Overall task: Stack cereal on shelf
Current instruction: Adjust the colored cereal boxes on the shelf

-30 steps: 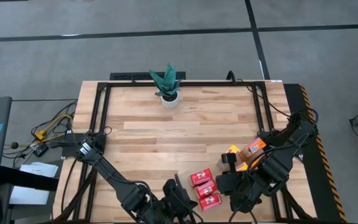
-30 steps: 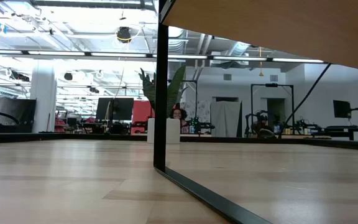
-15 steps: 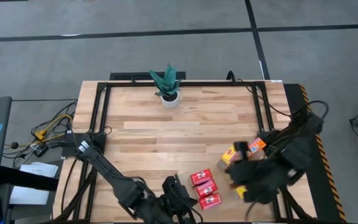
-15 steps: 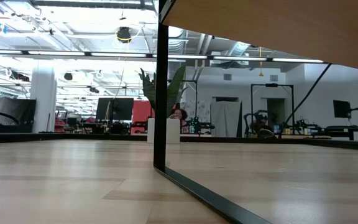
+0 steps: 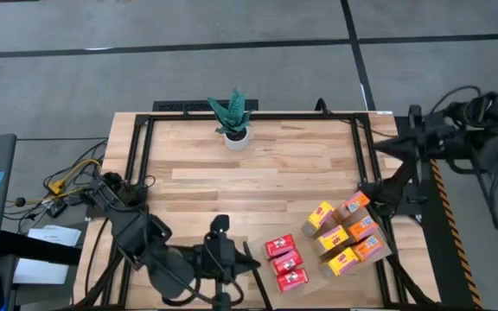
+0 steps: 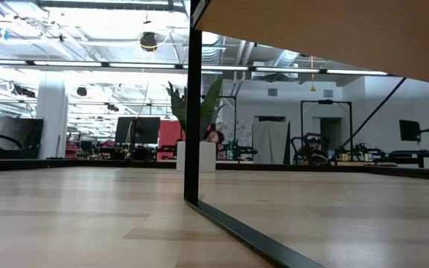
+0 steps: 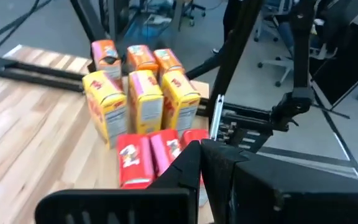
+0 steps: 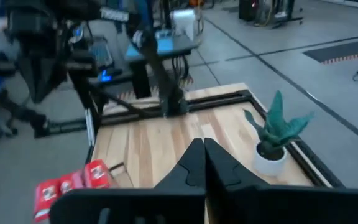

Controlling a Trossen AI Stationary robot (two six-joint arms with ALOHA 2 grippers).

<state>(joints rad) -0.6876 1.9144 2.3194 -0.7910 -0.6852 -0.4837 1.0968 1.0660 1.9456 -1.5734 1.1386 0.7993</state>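
Withdrawn from the small red, yellow and orange cardboard cereal boxes at the planked wooden desk's near right corner, the right gripper is clenched empty like the left gripper, so jaws should be reopened before any box is approached squarely.

High view: set overhead, aimed straight down; whole planked tabletop and floor around it covered. Low view: placed at table-top height, aimed level across the wood into the room; a dark upright post seen very close. Left wrist view: aimed low across the table at the cereal boxes, seen near. Right wrist view: aimed down from higher up at the potted plant, which is shared with high and low views.
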